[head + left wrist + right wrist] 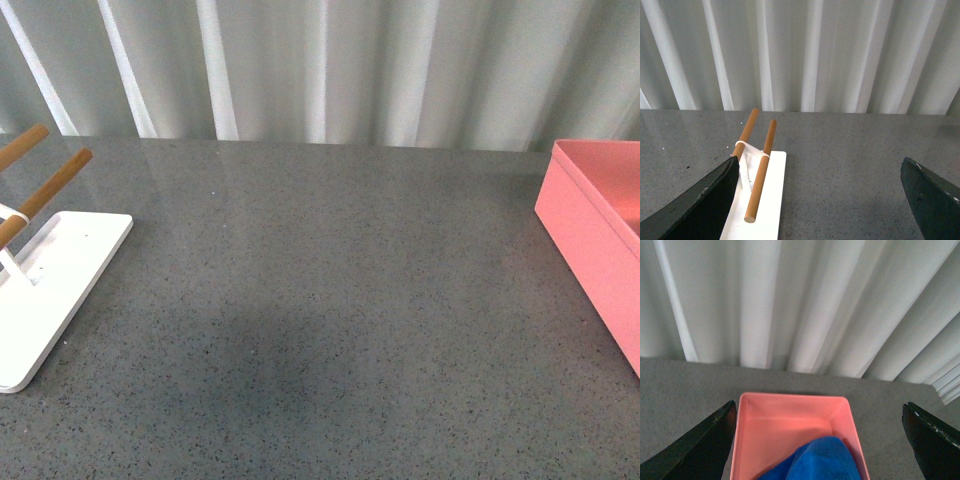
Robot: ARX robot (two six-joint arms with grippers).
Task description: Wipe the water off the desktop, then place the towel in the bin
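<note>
Towel [815, 460] lies inside the bin [790, 420], bunched toward the near part of the box as the right wrist view shows it; the right tool [817, 440] hangs above with both jaws spread wide, holding nothing. Judgement: the drop looks done, so the step in hand is the clearing-off. To do it well, lift the right arm straight up before swinging away, so a jaw does not catch the pile or the bin wall and drag cloth back over the rim. Check that no corner hangs outside; the lower part of the towel is cut off by the frame, so that cannot be confirmed here. Left tool [822, 200] is also wide open and empty, poised over the surface [330, 300] near the white rack [765, 200] with its 2 wooden rods; keep it clear of those rods. Front view shows the surface dark grey, speckled, slightly glossy, with no puddle I can make out. Towel: bright blue, fluffy, soft rounded heap, folded on itself. Bin: salmon pink, smooth straight walls, at the right edge of the surface.
</note>
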